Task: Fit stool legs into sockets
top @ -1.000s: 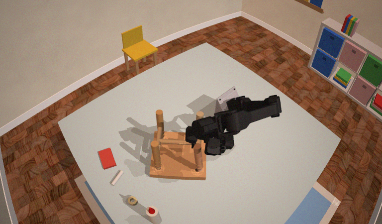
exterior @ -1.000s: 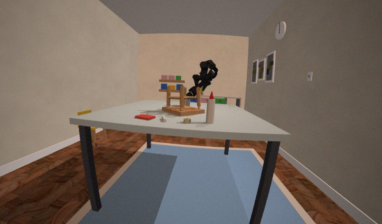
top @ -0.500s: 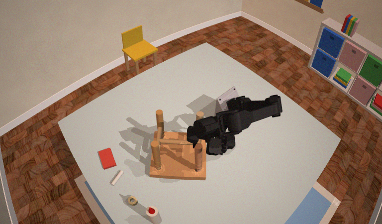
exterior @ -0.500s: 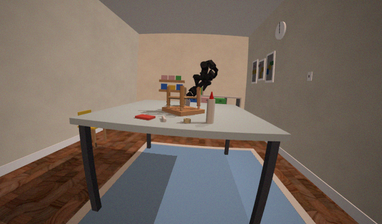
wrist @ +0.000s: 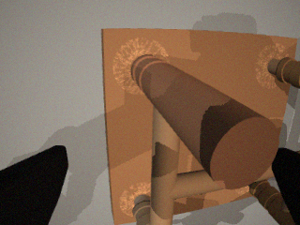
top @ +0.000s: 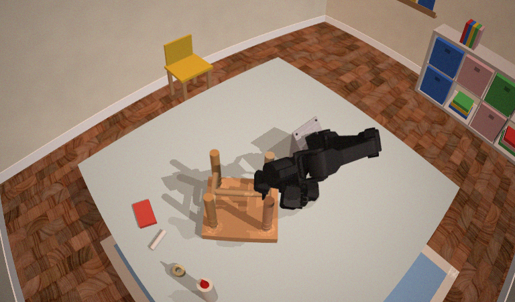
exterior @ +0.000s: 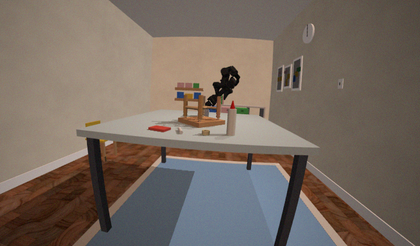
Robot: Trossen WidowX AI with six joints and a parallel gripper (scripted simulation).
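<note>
The wooden stool [top: 239,211] lies upside down with its seat flat on the table. All legs stand upright in the seat corners: back left [top: 214,162], back right [top: 269,157], front left [top: 209,209], front right [top: 267,212]. Rungs [top: 237,192] join them. My gripper [top: 262,186] is open and empty, hovering over the stool's right side. In the wrist view, one leg [wrist: 206,126] points up between my two spread fingers without touching them, and the seat [wrist: 126,150] lies below. The stool [exterior: 201,119] and the arm [exterior: 224,83] also show in the exterior view.
A red block [top: 144,213], a small white stick [top: 157,239], a tape ring [top: 177,268] and a glue bottle with a red tip [top: 204,284] lie left and in front of the stool. The arm's base plate [top: 306,131] is behind the stool.
</note>
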